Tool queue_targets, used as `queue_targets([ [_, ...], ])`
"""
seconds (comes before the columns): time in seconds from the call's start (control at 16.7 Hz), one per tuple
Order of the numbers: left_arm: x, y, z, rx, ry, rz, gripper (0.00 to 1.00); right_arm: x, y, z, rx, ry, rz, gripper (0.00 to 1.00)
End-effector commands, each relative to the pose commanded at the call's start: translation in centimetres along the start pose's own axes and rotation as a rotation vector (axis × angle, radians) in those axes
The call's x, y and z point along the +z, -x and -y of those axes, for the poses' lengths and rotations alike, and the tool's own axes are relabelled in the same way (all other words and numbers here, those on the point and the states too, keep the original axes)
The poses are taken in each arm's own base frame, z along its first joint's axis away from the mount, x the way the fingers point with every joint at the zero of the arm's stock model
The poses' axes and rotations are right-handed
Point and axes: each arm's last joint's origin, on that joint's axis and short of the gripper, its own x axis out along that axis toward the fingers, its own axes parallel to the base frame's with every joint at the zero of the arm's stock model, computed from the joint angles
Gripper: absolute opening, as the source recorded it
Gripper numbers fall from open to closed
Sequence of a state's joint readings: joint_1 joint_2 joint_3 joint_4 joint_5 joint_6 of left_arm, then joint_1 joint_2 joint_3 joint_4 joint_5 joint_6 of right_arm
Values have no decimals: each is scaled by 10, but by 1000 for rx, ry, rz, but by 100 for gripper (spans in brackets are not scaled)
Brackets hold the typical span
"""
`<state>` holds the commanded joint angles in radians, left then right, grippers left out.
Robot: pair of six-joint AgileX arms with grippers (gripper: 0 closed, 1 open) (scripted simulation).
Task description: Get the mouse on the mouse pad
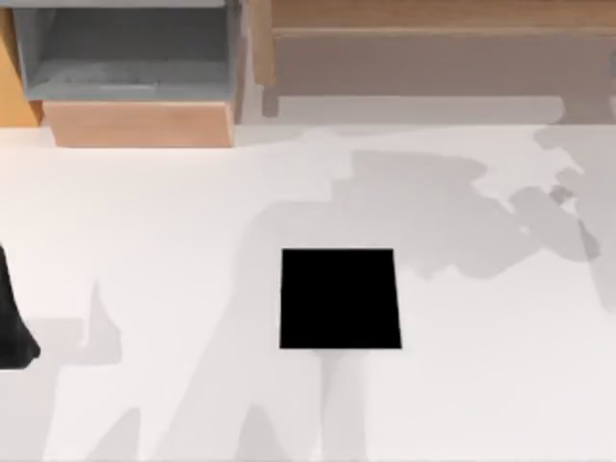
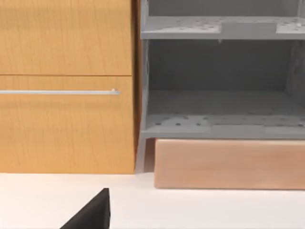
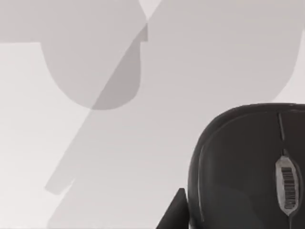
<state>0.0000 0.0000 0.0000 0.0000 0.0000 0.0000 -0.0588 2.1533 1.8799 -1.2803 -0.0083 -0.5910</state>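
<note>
The mouse pad (image 1: 339,298) is a flat black square lying near the middle of the white table. The mouse (image 3: 245,167) is dark grey and rounded, with a barcode label on its scroll wheel, and it looms large and close in the right wrist view, over the white surface. A black part of my right gripper (image 3: 174,213) sits right against the mouse's side. My left arm (image 1: 13,322) is parked at the table's left edge, and a black part of its gripper (image 2: 90,217) pokes into the left wrist view.
A grey open shelf unit (image 1: 130,58) with a light wooden base (image 1: 140,123) stands at the back left, beside an orange wooden cabinet (image 2: 66,86) with a metal handle (image 2: 59,92). A long wooden unit (image 1: 433,48) runs along the back right.
</note>
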Motion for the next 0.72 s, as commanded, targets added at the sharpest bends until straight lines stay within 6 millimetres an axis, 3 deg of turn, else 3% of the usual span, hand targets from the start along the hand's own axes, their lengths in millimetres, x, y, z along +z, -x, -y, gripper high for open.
queue_targets([
  [0.12, 0, 0, 0, 0, 0, 0, 100, 14, 1, -16, -8, -3, 6, 0],
  [0.24, 0, 0, 0, 0, 0, 0, 100, 36, -1, -49, -14, -9, 11, 0],
  [0.48, 0, 0, 0, 0, 0, 0, 100, 78, -13, -145, -10, -86, -4, 0],
  [0.72, 0, 0, 0, 0, 0, 0, 100, 95, -28, -242, -9, -287, -33, 0],
])
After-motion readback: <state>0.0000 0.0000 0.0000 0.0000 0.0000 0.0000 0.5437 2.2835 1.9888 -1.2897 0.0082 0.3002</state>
